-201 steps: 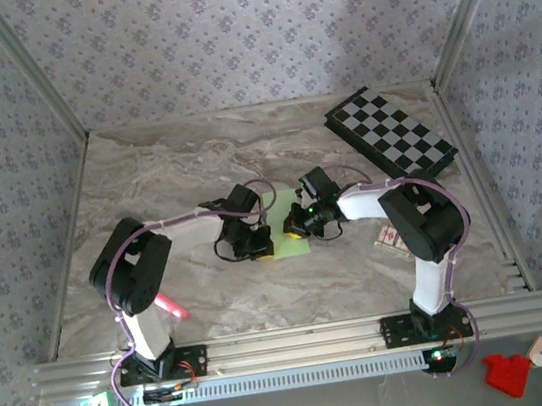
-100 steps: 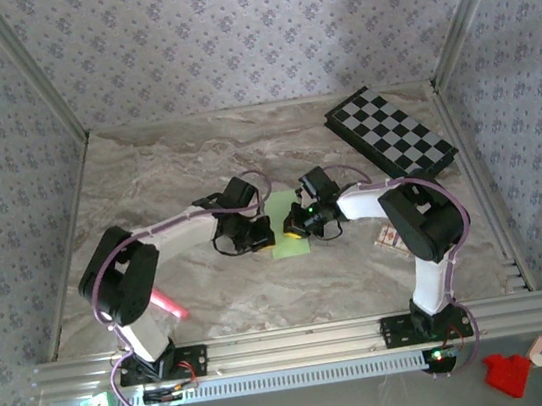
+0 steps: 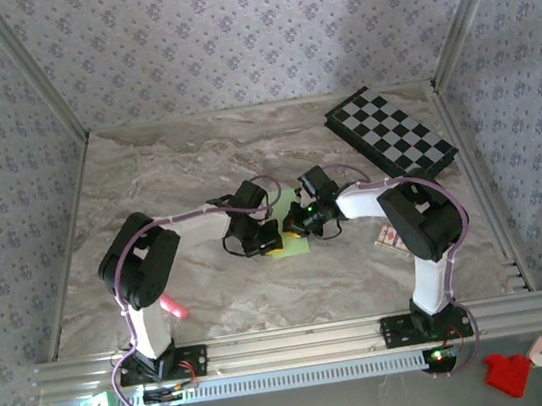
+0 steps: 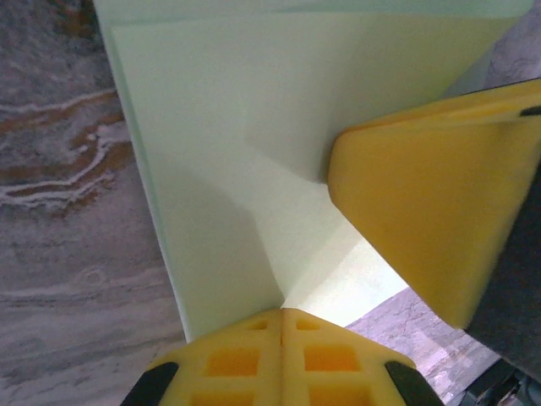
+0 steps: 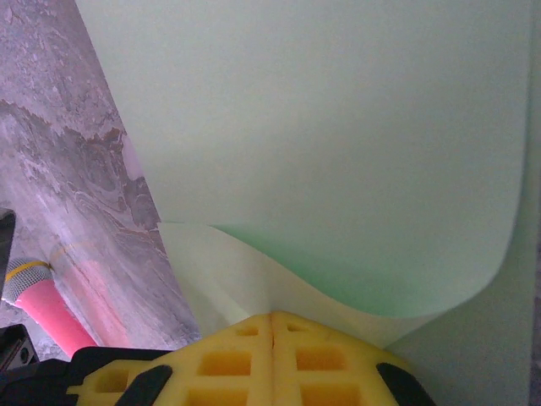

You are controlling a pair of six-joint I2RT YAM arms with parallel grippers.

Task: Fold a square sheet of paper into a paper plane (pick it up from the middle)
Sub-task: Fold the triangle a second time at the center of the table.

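The square sheet of paper [image 3: 295, 247] lies pale green on the marble table between my two grippers, partly folded onto itself. In the left wrist view the square sheet of paper [image 4: 237, 101] shows a doubled left edge, and an upper layer runs under my left gripper [image 4: 281, 311], which is shut. My left gripper [image 3: 270, 238] sits over the sheet's left part. My right gripper [image 3: 292, 223] meets it from the right, its yellow finger [image 4: 423, 203] touching the paper. A flap of the sheet [image 5: 338, 127] curls up from my right gripper [image 5: 272, 315], also shut.
A pink microphone [image 3: 169, 306] lies by the left arm's base, and its head [image 5: 46, 309] shows in the right wrist view. The black-and-grey chequered board [image 3: 392, 132] lies at the back right. A small patterned card [image 3: 389, 238] sits beside the right arm.
My left gripper has moved right, over the sheet and closer to the right gripper, so less green paper shows from above. The left arm's elbow swung. The right arm has stayed put.
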